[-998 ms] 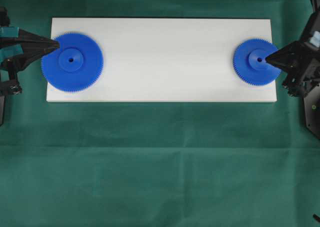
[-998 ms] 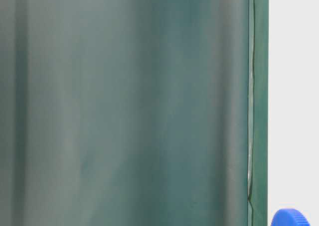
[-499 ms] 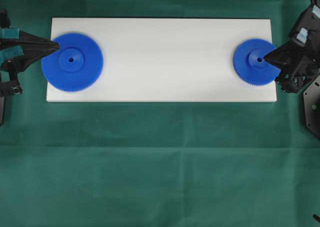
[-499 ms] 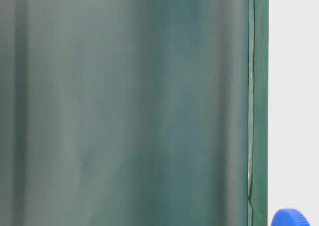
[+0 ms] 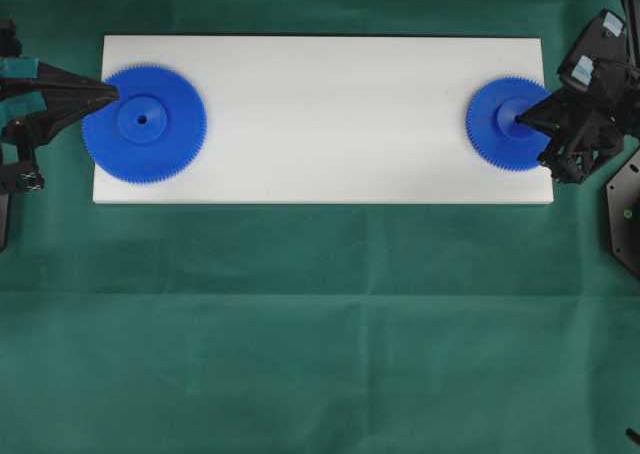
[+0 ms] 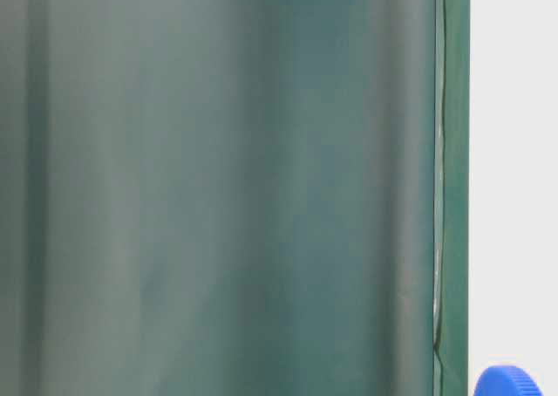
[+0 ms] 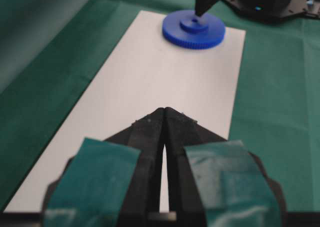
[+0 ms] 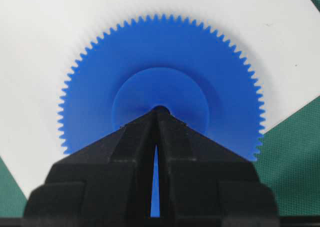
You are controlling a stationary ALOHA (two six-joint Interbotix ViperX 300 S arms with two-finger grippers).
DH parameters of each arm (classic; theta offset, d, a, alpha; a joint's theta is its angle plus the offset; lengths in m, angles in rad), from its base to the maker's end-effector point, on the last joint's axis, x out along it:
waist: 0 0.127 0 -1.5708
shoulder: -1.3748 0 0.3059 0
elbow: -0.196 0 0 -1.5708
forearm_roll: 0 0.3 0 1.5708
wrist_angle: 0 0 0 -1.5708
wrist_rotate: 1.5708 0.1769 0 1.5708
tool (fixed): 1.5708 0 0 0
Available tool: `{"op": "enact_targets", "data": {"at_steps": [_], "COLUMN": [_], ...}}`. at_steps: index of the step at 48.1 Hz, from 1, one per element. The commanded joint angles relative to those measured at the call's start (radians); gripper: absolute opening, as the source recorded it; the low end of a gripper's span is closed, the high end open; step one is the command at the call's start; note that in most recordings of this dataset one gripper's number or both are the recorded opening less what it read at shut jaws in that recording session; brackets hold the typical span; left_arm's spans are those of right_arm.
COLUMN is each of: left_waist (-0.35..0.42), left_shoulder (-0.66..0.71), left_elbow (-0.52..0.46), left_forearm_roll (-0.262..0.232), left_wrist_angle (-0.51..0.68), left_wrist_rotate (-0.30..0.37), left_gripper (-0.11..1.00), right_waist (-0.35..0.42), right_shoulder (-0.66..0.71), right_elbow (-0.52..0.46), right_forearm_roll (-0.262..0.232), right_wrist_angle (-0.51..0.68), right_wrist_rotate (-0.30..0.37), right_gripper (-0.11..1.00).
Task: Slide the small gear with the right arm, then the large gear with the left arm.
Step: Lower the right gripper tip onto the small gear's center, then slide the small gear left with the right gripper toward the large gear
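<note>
The small gear [image 5: 510, 124] lies flat at the right end of the white board [image 5: 320, 119]. My right gripper [image 5: 520, 121] is part open, its pointed tip on the gear's hub at the centre hole [image 8: 160, 108]. The small gear [image 8: 160, 87] spreads wide under that tip [image 8: 159, 112]. The large gear [image 5: 144, 124] lies at the board's left end. My left gripper [image 5: 113, 91], with teal tape, is shut and its tip is high above the large gear's upper left rim. In the left wrist view the shut tip [image 7: 165, 109] points along the board toward the small gear [image 7: 194, 29].
Green cloth [image 5: 320, 324] covers the table around the board. The board's middle stretch between the two gears is bare white. A blue gear edge [image 6: 508, 381] shows at table level beside the green backdrop. The right arm's body [image 5: 600, 104] overhangs the board's right edge.
The right arm's wrist has swung down and leftward, and its tip has crept slightly left onto the small gear's hub. The gears and the left arm have not moved.
</note>
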Motion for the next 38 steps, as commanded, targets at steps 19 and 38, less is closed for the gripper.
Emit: {"op": "enact_targets", "data": {"at_steps": [19, 38], "left_waist": [-0.002, -0.002], "left_shoulder": [0.008, 0.008], "left_elbow": [-0.003, 0.003], "left_forearm_roll": [0.0, 0.0], "left_wrist_angle": [-0.012, -0.021], "left_wrist_rotate": [-0.002, -0.002], "left_gripper": [-0.01, -0.01], "right_waist": [-0.014, -0.014], "right_shoulder": [0.055, 0.1], "right_elbow": [-0.003, -0.005], "right_forearm_roll": [-0.002, -0.002], "right_wrist_angle": [-0.041, -0.041], "right_wrist_rotate": [-0.002, -0.002], "right_gripper": [0.51, 0.51]}}
